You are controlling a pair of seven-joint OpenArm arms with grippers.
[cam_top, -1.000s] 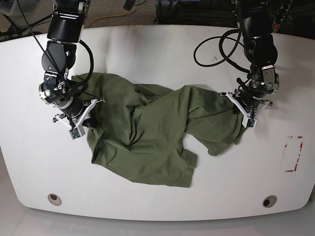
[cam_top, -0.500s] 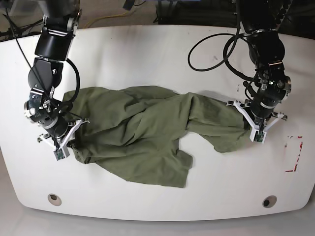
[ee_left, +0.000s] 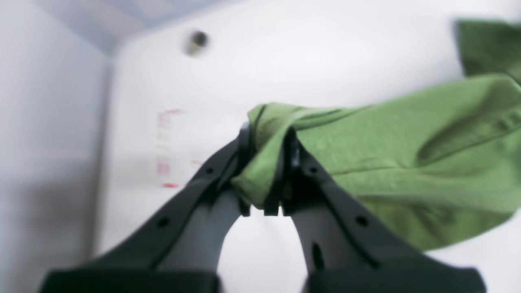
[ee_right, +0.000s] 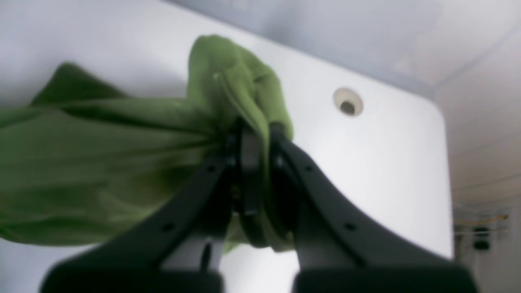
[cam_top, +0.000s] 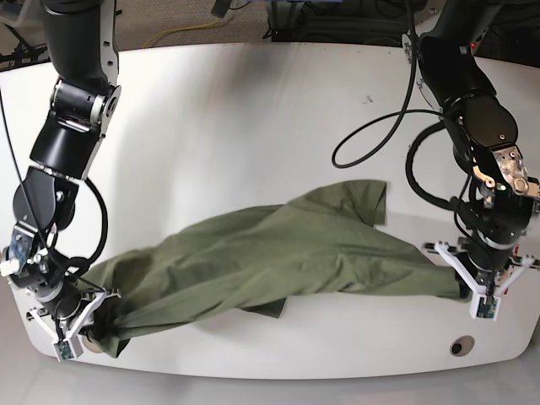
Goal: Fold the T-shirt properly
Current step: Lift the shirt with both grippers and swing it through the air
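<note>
A: Jaws first. The left gripper (ee_left: 264, 171) is clamped on a bunched corner of the shirt (cam_top: 278, 253), and the right gripper (ee_right: 256, 162) is pinched on another wad of it, cloth spilling over the fingertips.

B: And the shirt itself?

A: Strung between them across the near half of the table (cam_top: 253, 101), stretched into a broad, loosely folded sheet, one flap sticking out at the far side.

B: What could go wrong?

A: Both grips look like gathered wads rather than clean edges, though the wrist views are blurred. Pulling wider could slip a corner free, or lay the shirt down twisted so it won't fold flat. The right gripper (cam_top: 80, 325) also sits close to the table's near edge, so cloth may drag off it.

B: Arm poses?

A: Both arms reach far forward, raised well above the table, wide apart, the left gripper (cam_top: 481, 291) pointing down near the opposite near corner.
</note>
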